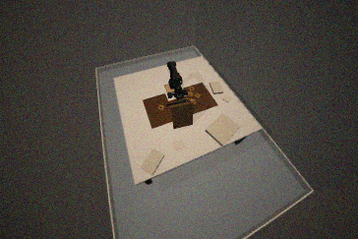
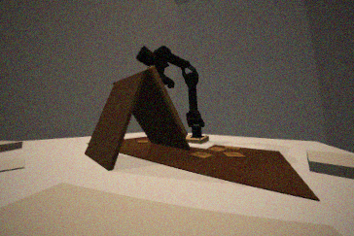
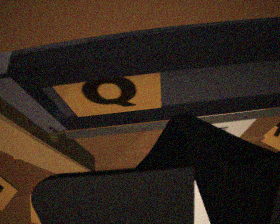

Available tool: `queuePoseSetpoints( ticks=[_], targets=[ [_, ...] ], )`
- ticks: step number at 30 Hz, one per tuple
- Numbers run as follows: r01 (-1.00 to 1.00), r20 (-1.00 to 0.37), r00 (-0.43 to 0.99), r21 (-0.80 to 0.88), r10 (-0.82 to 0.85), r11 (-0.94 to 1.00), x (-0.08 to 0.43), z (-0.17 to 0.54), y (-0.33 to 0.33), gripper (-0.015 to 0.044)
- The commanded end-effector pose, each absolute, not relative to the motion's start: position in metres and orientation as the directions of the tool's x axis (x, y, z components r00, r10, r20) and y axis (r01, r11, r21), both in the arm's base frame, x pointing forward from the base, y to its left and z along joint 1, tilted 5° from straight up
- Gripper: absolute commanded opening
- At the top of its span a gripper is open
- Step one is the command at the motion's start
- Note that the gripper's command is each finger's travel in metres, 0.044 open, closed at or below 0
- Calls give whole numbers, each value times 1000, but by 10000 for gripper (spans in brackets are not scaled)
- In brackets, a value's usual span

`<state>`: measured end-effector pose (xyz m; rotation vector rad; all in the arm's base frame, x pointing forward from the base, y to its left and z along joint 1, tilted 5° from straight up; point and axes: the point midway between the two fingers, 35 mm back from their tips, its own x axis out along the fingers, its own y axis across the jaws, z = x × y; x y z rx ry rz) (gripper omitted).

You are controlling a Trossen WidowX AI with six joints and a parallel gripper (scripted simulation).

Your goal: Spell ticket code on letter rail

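A tile marked Q [image 3: 110,94] lies in the channel of the dark rail [image 3: 141,52] [image 1: 178,102], beside the rail's left end in the wrist view. My gripper [image 3: 180,123] [image 1: 177,96] is shut and empty, on the near side of the rail, with the Q tile beyond its fingers. A tile marked J [image 3: 1,191] lies at lower left and another lettered tile [image 3: 279,135] at the right edge, partly cut off. More tiles [image 1: 198,95] [image 2: 233,154] lie on the brown board [image 1: 208,101] [image 2: 272,170]; one tile [image 1: 160,107] lies on its other side. The ticket's code is not readable.
A brown tent-shaped stand [image 1: 183,117] [image 2: 104,130] rises at the board's edge and hides part of it in the exterior view. Flat pale blocks [image 1: 222,129] [image 1: 152,161] and a smaller block [image 1: 216,88] lie around on the white counter [image 1: 133,88].
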<state>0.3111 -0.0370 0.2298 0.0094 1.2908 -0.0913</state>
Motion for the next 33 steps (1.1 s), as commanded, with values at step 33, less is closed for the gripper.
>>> queuePoseSetpoints(
  ticks=[33],
  targets=[
    [69,-960,274,-42,-59,997,327,220,-39,0]
  ],
)
